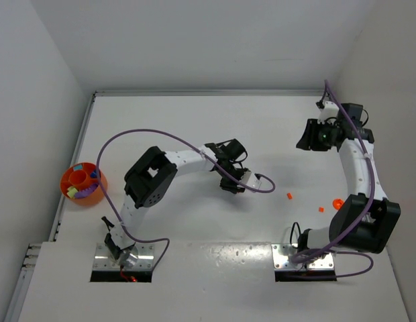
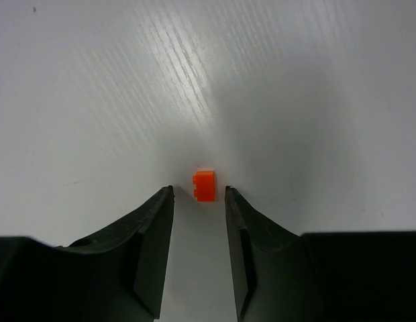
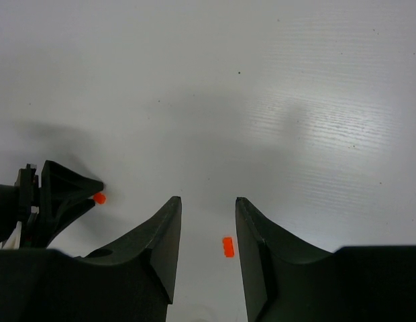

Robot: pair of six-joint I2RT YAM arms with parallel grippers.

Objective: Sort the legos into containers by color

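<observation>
My left gripper point(image 2: 198, 189) is open low over the table, and a tiny orange lego point(image 2: 204, 185) lies just ahead of its fingertips, in line with the gap and untouched. From the top this gripper point(image 1: 233, 184) is at mid table and hides that lego. The right wrist view shows it point(image 3: 94, 194) with the lego point(image 3: 99, 198) at its tips. My right gripper point(image 3: 208, 199) is open and empty, raised at the far right point(image 1: 303, 139), and another orange lego point(image 3: 227, 246) lies on the table below it. The orange bowl point(image 1: 94, 196) stands at the left edge.
Three orange pieces lie right of centre: one point(image 1: 289, 196), one point(image 1: 321, 208) and a rounder one point(image 1: 337, 202) by the right arm. The bowl holds lime green point(image 1: 72, 192), purple point(image 1: 81, 190) and blue point(image 1: 94, 176) legos. White walls close the table's left, far and right sides.
</observation>
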